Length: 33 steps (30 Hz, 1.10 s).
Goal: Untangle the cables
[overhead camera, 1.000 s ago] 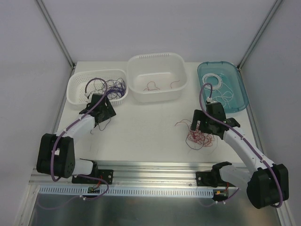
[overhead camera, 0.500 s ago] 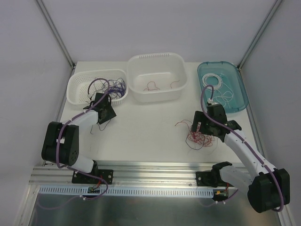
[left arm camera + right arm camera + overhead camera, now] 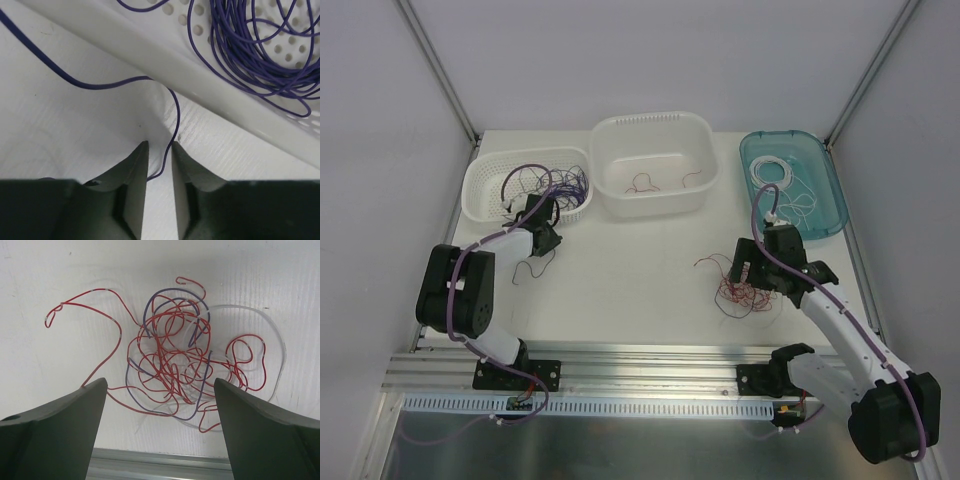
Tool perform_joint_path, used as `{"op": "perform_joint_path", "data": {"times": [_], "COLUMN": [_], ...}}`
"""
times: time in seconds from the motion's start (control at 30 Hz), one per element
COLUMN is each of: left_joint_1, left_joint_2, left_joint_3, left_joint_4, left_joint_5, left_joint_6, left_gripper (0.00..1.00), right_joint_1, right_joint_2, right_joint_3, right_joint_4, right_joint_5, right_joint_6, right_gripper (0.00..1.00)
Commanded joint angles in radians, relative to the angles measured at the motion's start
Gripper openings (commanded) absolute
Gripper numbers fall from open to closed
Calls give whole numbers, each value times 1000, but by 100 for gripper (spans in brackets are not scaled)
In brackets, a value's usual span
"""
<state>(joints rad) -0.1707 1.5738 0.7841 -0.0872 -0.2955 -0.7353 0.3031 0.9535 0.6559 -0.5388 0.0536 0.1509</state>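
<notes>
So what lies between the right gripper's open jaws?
In the right wrist view, the right gripper frames the cables: a red, purple and white tangle lying on the table, not yet gripped.

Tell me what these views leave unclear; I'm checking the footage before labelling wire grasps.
- Left wrist view: whether the left gripper pinches the purple wire; it vanishes into the narrow gap between the fingers.
- Right wrist view: which strand crosses over which in the tangle facing the open right gripper; too thin and overlapped.
- Left wrist view: the purple bundle in the basket, cut off by the top and right edges.
</notes>
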Motion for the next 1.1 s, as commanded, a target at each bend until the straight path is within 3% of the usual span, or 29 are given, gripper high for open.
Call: {"op": "perform_joint_path", "data": {"times": [0.0,0.13,0.3,0.5,0.7,0.9,1.07], "left_joint_1": [-7,-10,-13,-12,2,5,39], "left_joint_2": [32,-29,-165,-331,-321,-169,-31], "left_joint_3": [-3,-22,-28,104,392,833,1013], "left_joint_4": [1,-2,-80,-280,-414,-520,-522], "left_joint_5": [-19,-17,-31,-39,-25,41,56], "left_joint_6": [-47,-30,22,174,272,359,396], "left_gripper": [21,0,0,0,0,0,0], "right_joint_1": [4,4,5,4,4,4,4], "right_joint_2": [-28,-38,-38,-33,-22,-22,-32], "right_joint_3": [-1,2,13,36,59,74,73], "right_joint_4": [-24,-30,-38,-46,-58,-67,-78], "right_joint_5": [23,34,40,54,57,71,78], "right_joint_6": [12,12,9,1,-7,-7,-7], "right_gripper": [92,92,92,92,92,92,92]}}
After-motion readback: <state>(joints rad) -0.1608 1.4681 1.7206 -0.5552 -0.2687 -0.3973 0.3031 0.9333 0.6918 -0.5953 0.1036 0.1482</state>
